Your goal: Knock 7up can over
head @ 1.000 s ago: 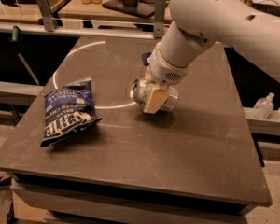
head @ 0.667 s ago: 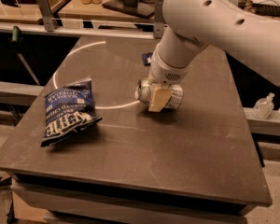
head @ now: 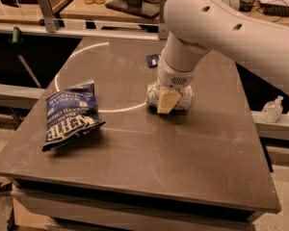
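The 7up can [head: 185,98] lies on its side near the middle of the dark table [head: 149,158], its silver end pointing left. My gripper [head: 166,101] comes down from the white arm right over the can and touches it; its cream tip covers the can's middle. The can's label is mostly hidden behind the gripper.
A dark blue chip bag [head: 70,115] lies flat on the left of the table. A small dark blue item [head: 153,60] sits behind the arm. Small bottles [head: 270,110] stand on a ledge beyond the right edge. A desk with a monitor base is at the back.
The gripper and the can under it have shifted a little to the right across the table. The chip bag has not moved.
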Available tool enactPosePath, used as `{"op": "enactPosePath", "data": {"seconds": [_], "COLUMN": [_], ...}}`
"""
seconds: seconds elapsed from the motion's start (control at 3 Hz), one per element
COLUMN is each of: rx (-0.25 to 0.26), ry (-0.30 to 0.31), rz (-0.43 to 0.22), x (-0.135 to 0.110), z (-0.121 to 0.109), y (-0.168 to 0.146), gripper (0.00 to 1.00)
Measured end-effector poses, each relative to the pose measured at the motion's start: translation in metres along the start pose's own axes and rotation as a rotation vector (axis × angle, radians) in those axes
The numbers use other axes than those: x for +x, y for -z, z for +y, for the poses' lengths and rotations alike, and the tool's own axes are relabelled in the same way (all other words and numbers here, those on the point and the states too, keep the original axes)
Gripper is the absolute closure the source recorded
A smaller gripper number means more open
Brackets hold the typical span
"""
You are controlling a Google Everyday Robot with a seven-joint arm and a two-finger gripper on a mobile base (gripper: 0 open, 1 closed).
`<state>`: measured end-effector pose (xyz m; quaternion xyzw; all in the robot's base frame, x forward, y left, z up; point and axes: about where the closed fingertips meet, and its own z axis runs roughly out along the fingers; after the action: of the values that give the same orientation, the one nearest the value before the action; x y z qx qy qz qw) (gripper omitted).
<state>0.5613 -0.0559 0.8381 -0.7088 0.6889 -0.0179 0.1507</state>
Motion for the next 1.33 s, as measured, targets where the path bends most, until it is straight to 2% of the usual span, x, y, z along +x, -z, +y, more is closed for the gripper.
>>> {"op": "enactPosePath", "data": {"seconds": [0.33,0.67,1.0,1.33], "rx": [-0.028,-0.067,-0.071,-0.014], "ry": [-0.015,-0.111,-0.247,-0.418], "rz": [-0.014,-0.095,-0.257,-0.472], "x": [-0.001,0.007,0.013,0.034], "z": [-0.002,-0.009,-0.019,-0.027], "y": [0.000,0.005,0.015,0.028], "gripper": [0.13,0.00,0.00,0.00]}}
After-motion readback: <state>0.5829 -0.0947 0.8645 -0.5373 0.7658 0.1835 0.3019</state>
